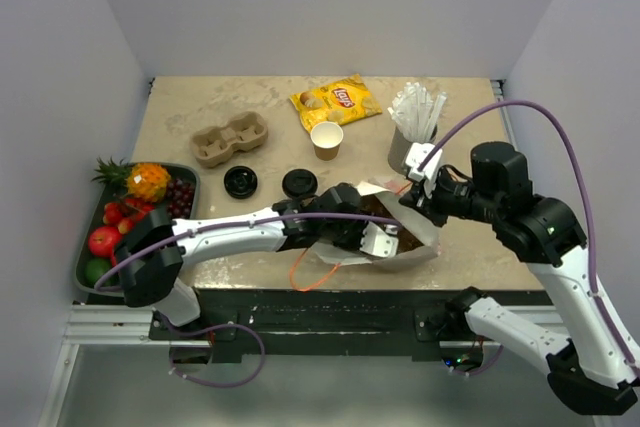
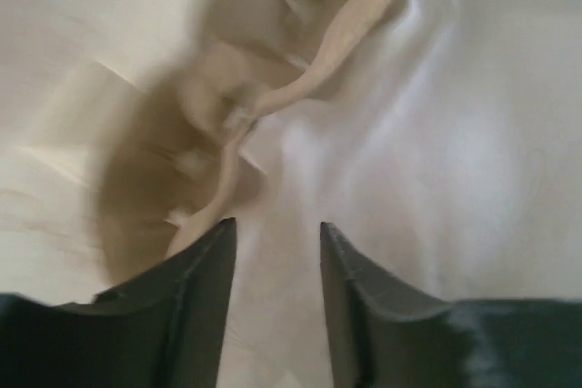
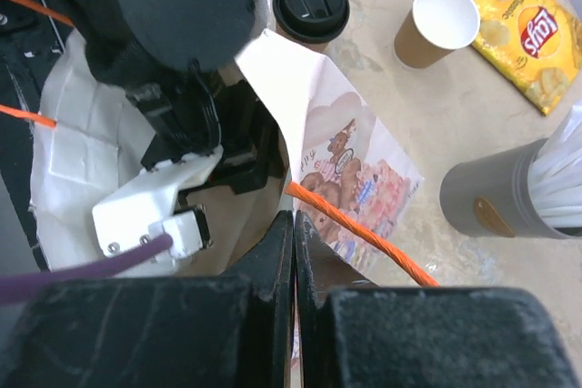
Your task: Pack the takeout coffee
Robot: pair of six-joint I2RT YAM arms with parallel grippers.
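The tan paper cup (image 1: pixel 326 139) (image 3: pixel 436 23) stands open and upright at mid table, white inside. Two black lids (image 1: pixel 240 182) (image 1: pixel 299 183) lie left of it; under the nearer lid (image 3: pixel 311 4) the right wrist view shows some tan. A white printed paper bag (image 1: pixel 420 245) (image 3: pixel 355 170) lies at the front edge with its mouth held up. My right gripper (image 1: pixel 408 197) (image 3: pixel 294 220) is shut on the bag's rim. My left gripper (image 1: pixel 392 239) (image 2: pixel 275 229) is inside the bag, jaws apart, with something tan and the white bag wall (image 2: pixel 436 134) behind them.
A pulp cup carrier (image 1: pixel 231 139) sits back left, and a yellow chips bag (image 1: pixel 335 102) lies at the back. The grey cup of straws (image 1: pixel 412 137) (image 3: pixel 509 197) stands close to my right arm. A fruit tray (image 1: pixel 190 182) is at the left edge. Orange bag handles (image 1: pixel 310 272) (image 3: pixel 364 233) trail forward.
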